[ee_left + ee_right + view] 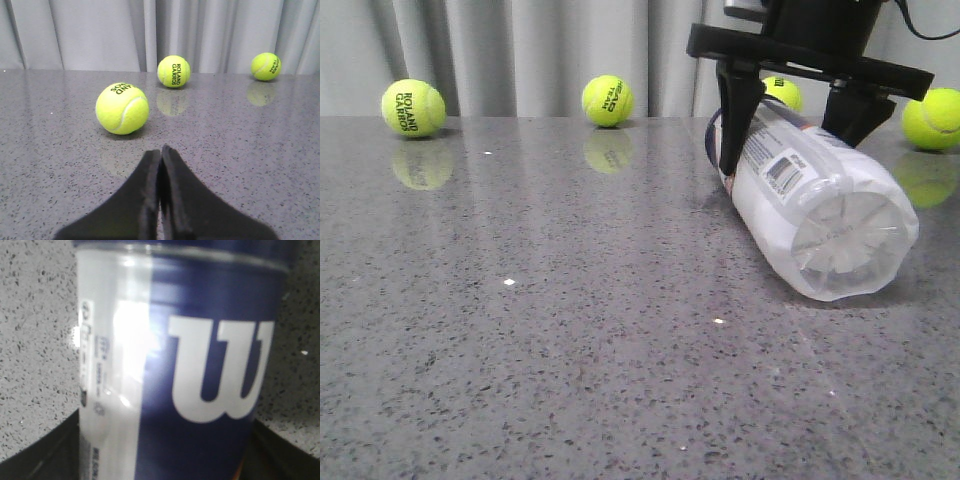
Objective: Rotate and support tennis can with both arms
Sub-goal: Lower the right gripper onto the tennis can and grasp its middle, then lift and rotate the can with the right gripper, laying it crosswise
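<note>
In the front view, the tennis can (815,205) is seen lying on its side on the grey table (570,330), at the right, its ridged base turned toward the camera. It is straddled from above by the right gripper (790,120), a finger placed on each side; it is clamped.

In the left wrist view, the left gripper (161,190) is shown with its fingers pressed together, holding nothing, near a tennis ball (122,108).

In the right wrist view, the can's navy band is seen up close between the dark fingers.
</note>
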Robot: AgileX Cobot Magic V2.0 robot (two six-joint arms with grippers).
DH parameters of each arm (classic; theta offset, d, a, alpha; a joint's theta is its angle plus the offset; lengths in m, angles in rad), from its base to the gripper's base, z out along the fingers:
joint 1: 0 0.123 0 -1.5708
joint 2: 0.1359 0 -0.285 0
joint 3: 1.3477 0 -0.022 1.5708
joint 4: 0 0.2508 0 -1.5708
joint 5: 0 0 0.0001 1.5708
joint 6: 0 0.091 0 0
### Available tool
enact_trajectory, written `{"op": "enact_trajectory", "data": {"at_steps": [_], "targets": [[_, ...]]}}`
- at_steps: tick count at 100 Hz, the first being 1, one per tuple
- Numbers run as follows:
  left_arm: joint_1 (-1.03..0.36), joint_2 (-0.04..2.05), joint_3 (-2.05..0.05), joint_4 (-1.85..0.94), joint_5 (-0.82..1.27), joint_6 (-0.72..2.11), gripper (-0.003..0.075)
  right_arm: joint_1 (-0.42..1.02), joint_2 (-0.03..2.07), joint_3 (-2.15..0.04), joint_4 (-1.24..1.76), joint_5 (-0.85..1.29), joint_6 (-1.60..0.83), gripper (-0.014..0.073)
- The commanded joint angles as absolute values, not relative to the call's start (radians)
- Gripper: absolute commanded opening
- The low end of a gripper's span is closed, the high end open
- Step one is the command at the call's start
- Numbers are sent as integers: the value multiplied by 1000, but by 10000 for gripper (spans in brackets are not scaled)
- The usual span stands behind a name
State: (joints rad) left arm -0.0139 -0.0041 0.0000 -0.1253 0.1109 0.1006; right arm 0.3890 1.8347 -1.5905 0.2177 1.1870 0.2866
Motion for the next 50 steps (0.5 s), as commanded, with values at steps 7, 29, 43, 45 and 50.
{"op": "enact_trajectory", "data": {"at_steps": [7,29,43,45,50], "targets": [[-13,-37,45,-132,35,92,-20,389,1787,-1658,217,1183,260,320],[-13,-37,45,-132,35,92,-20,445,1787,-1816,217,1215,-9,320],[-13,-37,45,-132,35,92,-20,486,1787,-1883,217,1211,-257,320],[-13,-37,45,-132,35,92,-20,491,1787,-1888,217,1210,-296,320],[-13,-37,45,-132,35,92,-20,505,1787,-1895,217,1211,-386,320]]}}
